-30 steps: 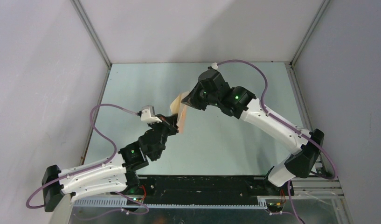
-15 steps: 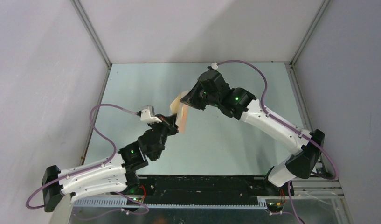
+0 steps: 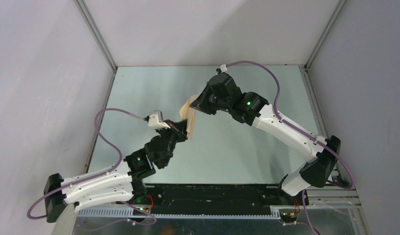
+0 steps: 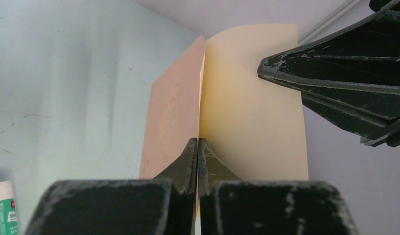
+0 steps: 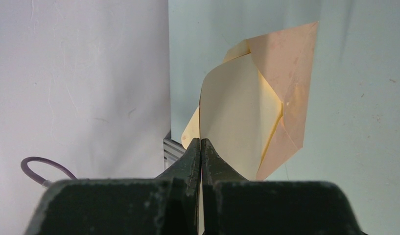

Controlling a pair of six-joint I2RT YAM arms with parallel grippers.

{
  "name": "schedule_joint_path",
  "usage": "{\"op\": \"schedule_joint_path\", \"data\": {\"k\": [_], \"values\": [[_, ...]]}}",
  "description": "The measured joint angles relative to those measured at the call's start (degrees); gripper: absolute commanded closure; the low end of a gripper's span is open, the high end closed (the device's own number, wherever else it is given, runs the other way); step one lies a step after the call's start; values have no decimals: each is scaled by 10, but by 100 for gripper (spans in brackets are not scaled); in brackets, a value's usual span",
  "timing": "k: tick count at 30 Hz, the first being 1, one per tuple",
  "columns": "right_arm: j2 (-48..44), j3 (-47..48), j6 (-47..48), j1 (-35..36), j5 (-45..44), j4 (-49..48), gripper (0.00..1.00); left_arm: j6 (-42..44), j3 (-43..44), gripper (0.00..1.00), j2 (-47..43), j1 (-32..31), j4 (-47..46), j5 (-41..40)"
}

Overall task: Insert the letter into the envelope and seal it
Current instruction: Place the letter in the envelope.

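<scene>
The left gripper (image 4: pixel 197 147) is pinched fully shut on the paper's lower edge, where the plain peach-tan envelope meets a pale cream sheet, which I take for the letter. The right gripper (image 5: pixel 201 146) is likewise closed tight. It nips the edge of the cream letter, next to the small tan kraft-paper envelope (image 5: pixel 288 83), whose diagonal seams show beside it. Both papers hang in the air between the arms, over the middle of the pale green table (image 3: pixel 247 152). Over the last second hardly anything has shifted: the right wrist has turned a touch and the paper stands slightly more edge-on. The insertion looks to be somewhat askew. How deep the letter sits is hidden, and sealing is not yet begun.
</scene>
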State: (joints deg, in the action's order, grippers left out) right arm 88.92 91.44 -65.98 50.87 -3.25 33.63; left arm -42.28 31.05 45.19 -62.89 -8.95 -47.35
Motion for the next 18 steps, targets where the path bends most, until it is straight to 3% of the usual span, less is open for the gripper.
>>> {"op": "schedule_joint_path", "data": {"k": [18], "values": [[2, 0, 25, 0, -7, -26, 100, 3, 0, 100, 0, 0, -12, 12]]}}
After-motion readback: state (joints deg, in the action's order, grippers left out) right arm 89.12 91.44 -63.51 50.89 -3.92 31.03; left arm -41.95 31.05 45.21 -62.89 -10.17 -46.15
